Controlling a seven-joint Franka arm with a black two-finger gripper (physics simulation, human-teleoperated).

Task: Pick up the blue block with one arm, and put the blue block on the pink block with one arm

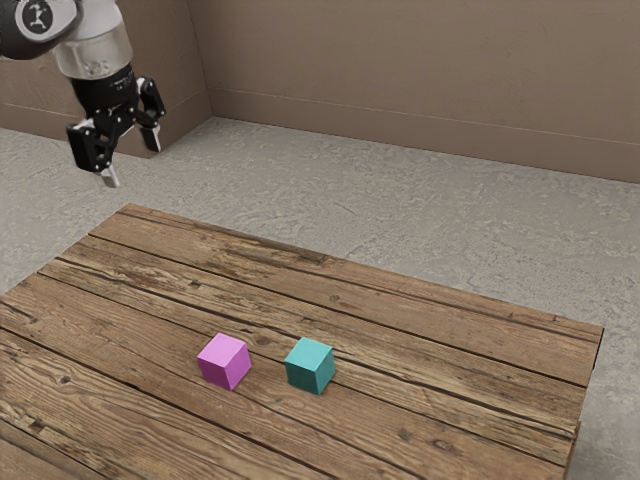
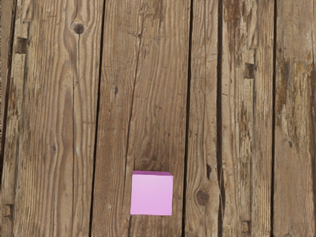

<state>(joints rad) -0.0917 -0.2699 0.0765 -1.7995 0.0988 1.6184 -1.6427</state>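
Observation:
The blue block (image 1: 310,365), teal in colour, rests on the wooden table (image 1: 420,320) near its front middle. Just to its left in the exterior view sits the pink block (image 1: 223,361), a small gap between them. The pink block (image 2: 151,193) also shows from above in the wrist view, lying flat on the planks. My gripper (image 1: 130,164) hangs high at the exterior view's upper left, well above the table's left part, far from both blocks. Its fingers are spread apart and hold nothing.
The table's back edge (image 1: 330,262) and right edge (image 1: 590,400) drop to a speckled grey floor (image 1: 400,200). Brown walls (image 1: 420,60) stand behind. Bare planks (image 2: 59,123) lie all around the blocks.

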